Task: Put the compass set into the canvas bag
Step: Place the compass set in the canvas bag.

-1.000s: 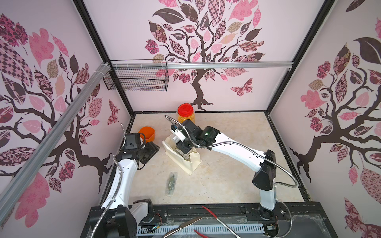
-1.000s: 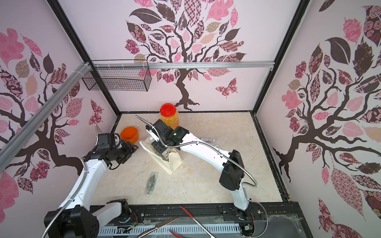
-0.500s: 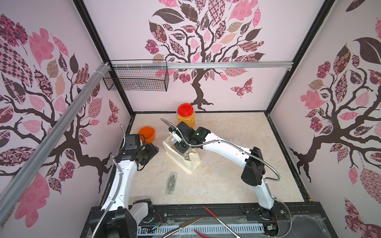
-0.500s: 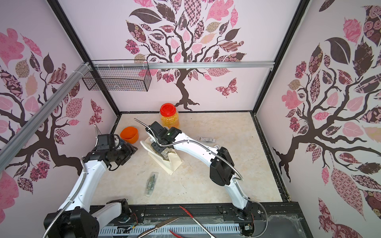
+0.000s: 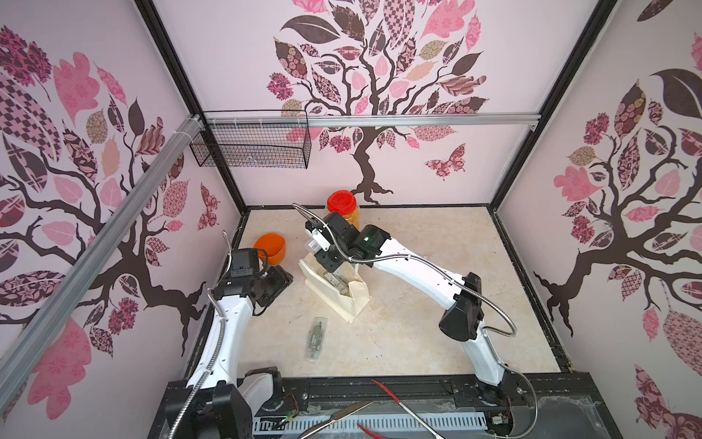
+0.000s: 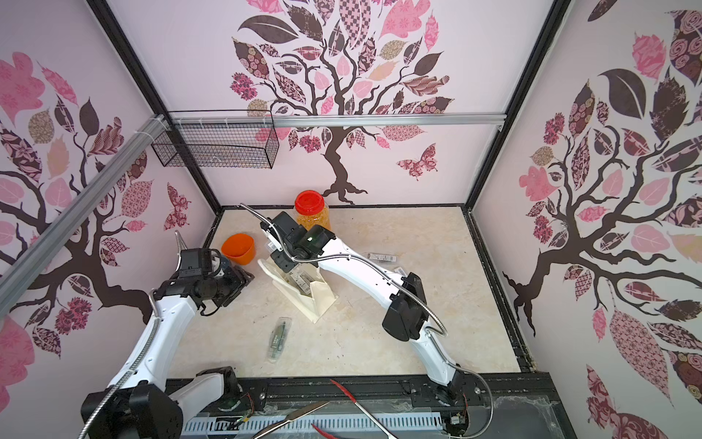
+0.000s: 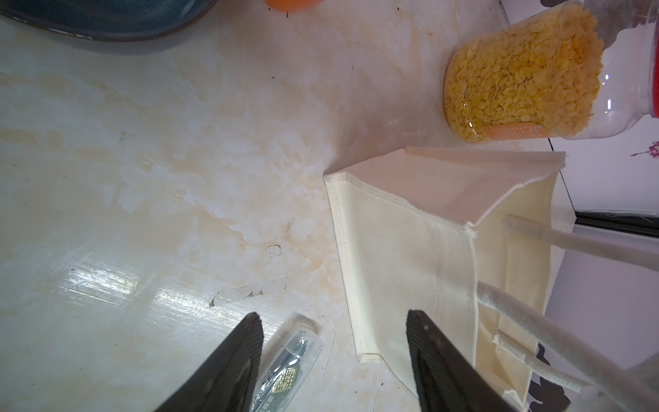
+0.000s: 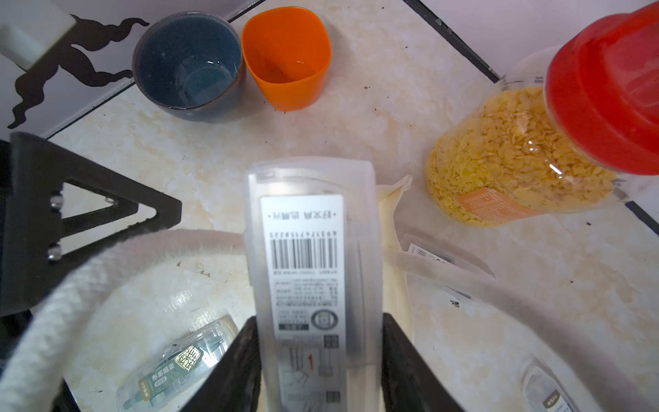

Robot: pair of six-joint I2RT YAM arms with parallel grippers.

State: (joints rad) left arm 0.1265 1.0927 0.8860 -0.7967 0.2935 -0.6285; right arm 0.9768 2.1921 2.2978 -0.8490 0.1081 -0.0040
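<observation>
Nearest, at 6–7 o'clock of bag [image 5: 355, 304]: loose case [image 5: 315, 338], gold seal, print unreadable. At 9 o'clock of bag: left gripper [image 7: 333, 317], jaws apart, empty. Over the bag mouth: right gripper [image 8: 317, 342], clamped on compass set [image 8: 310, 257]. Long axis runs along the fingers, pointing down into the bag. Label: barcode, Chinese print, red "1"; digits too small to trust. Judgement: lower, then release. Jar [image 5: 343, 207] at 12 o'clock.
</observation>
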